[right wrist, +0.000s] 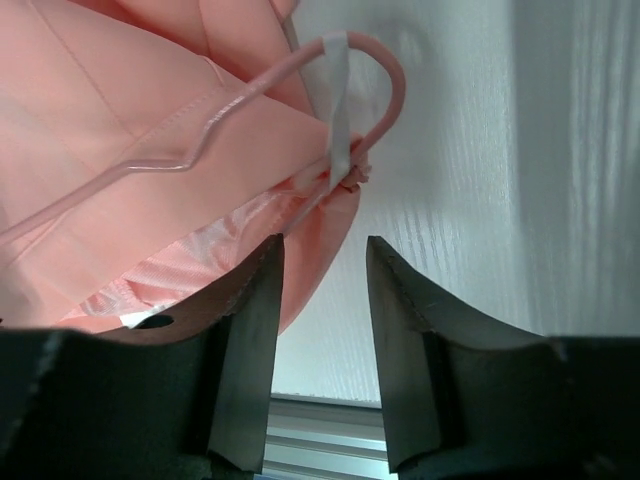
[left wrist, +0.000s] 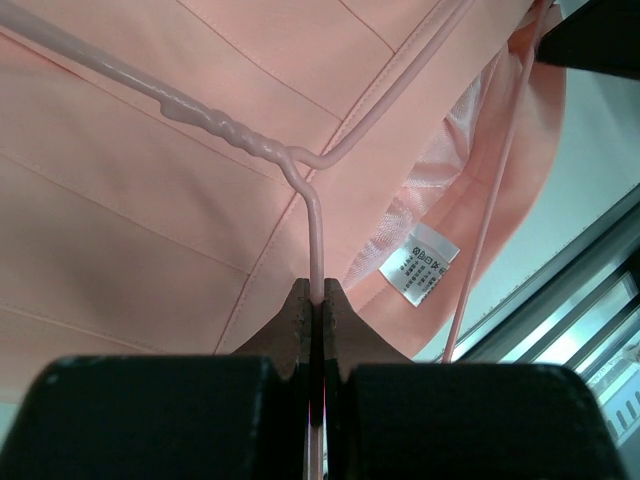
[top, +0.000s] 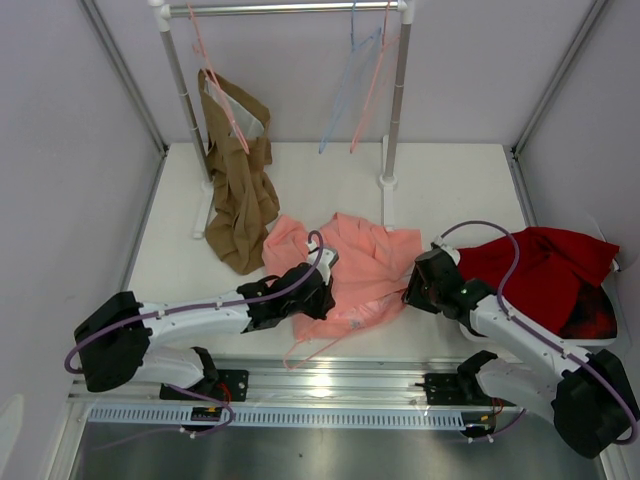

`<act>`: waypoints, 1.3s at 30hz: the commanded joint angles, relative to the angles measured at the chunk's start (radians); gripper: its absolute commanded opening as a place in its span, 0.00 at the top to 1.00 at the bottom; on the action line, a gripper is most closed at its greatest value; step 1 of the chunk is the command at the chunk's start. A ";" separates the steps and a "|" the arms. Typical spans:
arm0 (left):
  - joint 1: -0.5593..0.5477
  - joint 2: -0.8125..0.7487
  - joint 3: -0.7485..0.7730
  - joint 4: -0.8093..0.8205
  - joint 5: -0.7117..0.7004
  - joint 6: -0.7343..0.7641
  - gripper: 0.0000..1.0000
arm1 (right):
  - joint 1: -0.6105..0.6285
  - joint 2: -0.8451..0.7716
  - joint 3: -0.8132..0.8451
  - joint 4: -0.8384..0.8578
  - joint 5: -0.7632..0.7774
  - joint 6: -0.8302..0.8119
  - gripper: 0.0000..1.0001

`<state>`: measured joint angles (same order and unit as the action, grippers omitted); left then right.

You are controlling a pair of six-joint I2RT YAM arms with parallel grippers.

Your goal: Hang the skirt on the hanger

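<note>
The salmon-pink skirt (top: 362, 262) lies flat on the white table between my two arms. Its white label (left wrist: 420, 270) shows in the left wrist view. The thin pink wire hanger (left wrist: 230, 135) lies over the skirt (left wrist: 120, 200), and part of its wire sticks out past the hem (top: 305, 350). My left gripper (top: 318, 290) is shut on the hanger wire just below its twisted neck (left wrist: 317, 290). My right gripper (top: 412, 290) is open and empty (right wrist: 323, 250) at the skirt's right edge (right wrist: 90, 110). A curved hanger end (right wrist: 385, 70) with a white ribbon loop lies just ahead of it.
A brown garment (top: 238, 190) hangs from the rack at the back left. A pale blue hanger (top: 345, 90) and another pink one (top: 375, 90) hang at the right post (top: 390, 180). A dark red cloth (top: 545, 265) lies at the right. A metal rail (top: 330, 380) runs along the front.
</note>
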<state>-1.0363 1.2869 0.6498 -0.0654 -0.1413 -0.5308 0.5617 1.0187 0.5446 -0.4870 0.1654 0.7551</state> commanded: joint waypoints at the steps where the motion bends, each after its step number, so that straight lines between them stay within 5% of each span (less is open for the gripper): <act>1: -0.010 0.005 0.042 0.006 -0.026 0.015 1.00 | 0.012 -0.049 0.066 -0.038 0.052 -0.002 0.58; 13: -0.010 -0.003 0.051 0.001 -0.011 0.025 1.00 | -0.009 0.034 0.150 0.001 0.132 -0.065 0.79; 39: -0.016 -0.011 0.062 -0.014 0.005 0.034 1.00 | -0.059 0.146 0.104 0.110 0.149 -0.102 0.77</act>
<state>-1.0431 1.2892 0.6655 -0.0788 -0.1455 -0.5213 0.5083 1.1538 0.6514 -0.4118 0.2825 0.6613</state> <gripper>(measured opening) 0.028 0.231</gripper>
